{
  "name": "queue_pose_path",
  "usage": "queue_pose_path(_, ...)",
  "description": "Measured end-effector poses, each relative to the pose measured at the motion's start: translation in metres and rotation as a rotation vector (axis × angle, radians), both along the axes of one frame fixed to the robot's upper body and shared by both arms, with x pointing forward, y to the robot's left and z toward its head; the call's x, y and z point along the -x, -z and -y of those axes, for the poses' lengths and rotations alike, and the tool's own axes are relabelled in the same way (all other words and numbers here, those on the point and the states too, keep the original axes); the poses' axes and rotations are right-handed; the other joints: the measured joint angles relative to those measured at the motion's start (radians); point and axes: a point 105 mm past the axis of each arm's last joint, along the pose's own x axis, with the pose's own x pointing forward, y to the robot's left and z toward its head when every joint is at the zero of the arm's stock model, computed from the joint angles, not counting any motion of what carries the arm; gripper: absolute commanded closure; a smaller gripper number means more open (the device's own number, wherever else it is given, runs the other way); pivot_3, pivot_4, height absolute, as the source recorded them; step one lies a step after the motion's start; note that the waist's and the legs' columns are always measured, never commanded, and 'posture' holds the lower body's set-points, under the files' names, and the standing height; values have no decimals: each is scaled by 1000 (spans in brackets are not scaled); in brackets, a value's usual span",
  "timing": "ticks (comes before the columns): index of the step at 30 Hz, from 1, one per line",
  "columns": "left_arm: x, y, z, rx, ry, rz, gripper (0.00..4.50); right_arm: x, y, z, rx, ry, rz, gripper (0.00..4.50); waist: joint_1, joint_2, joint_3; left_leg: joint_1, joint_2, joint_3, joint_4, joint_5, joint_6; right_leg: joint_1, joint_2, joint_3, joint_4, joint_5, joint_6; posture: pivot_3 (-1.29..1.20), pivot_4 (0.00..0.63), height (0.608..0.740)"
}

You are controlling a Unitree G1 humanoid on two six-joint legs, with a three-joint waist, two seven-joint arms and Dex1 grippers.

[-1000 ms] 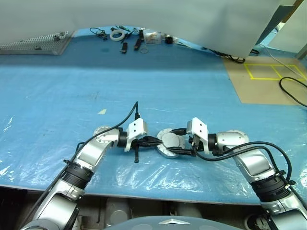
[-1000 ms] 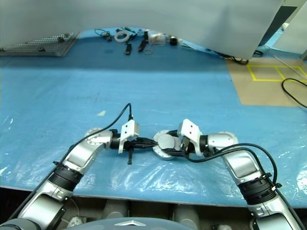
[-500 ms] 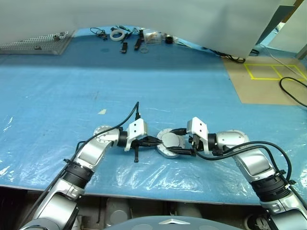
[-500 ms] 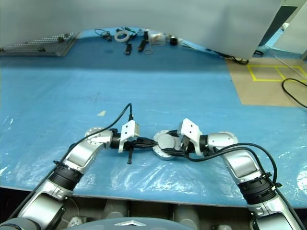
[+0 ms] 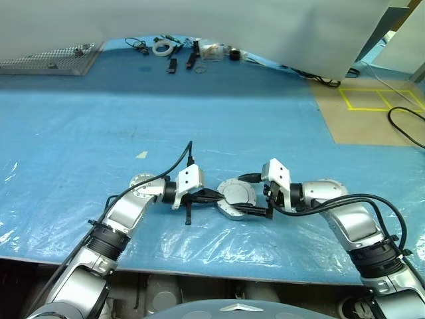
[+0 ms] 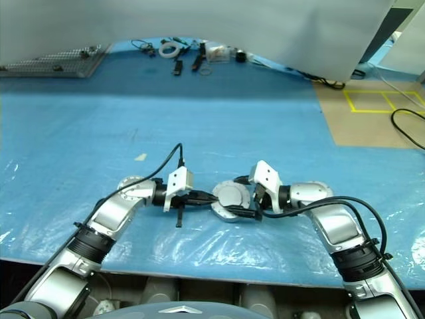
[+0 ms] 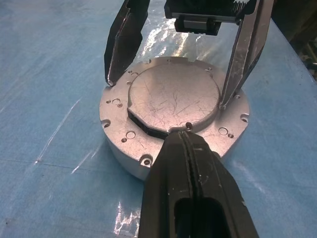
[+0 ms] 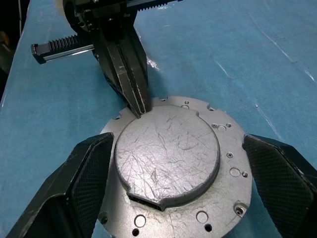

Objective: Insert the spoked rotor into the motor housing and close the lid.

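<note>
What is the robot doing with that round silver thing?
It is putting a motor together. The lid, plain side up, already sits on the housing on the blue table. The left gripper, shut, presses its tips on the lid's edge. The right gripper is open, one finger on each side of the housing.

One housing [image 7: 119,144] with one lid [image 7: 173,96] on it. Two grippers: left [image 7: 185,131] and right [image 8: 176,163]. One white ring [image 5: 161,48] far back on the bench [image 5: 80,119].
</note>
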Motion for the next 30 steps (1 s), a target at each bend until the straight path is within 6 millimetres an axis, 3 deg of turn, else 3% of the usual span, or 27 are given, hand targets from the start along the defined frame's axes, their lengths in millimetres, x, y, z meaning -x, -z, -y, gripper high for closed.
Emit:
queue_pose_path(2,0,0,0,0,0,1,4500,-1,-5,3,-17,19,-7,37,0,0,0,-1,0,0,0,0,0,-1,0,0,0,0,0,0,150,740)
queue_pose_path(7,0,0,1,2,2,1,4500,-7,-43,13,-119,95,10,37,2,1,0,-1,0,0,-1,0,0,-2,0,0,0,0,0,0,150,740)
queue_pose_path(10,0,0,1,3,4,1,4500,-10,-49,23,-158,166,-36,37,3,1,0,-1,0,0,-1,0,0,-2,0,0,-1,0,0,0,150,740)
queue_pose_path(14,0,0,2,3,6,1,4500,-11,-42,38,-207,275,-172,37,5,1,0,-1,0,0,-1,0,0,-1,0,0,-1,0,0,0,150,740)
queue_pose_path(18,0,0,3,4,8,1,4500,-7,-16,56,-241,419,-372,37,9,1,0,-1,0,0,-2,0,0,-2,0,0,-1,0,0,0,150,740)
queue_pose_path(30,1,0,2,-1,8,2,4500,16,6,56,-359,500,-719,37,15,3,0,-1,0,0,-2,0,0,-2,0,0,-1,0,0,0,150,740)
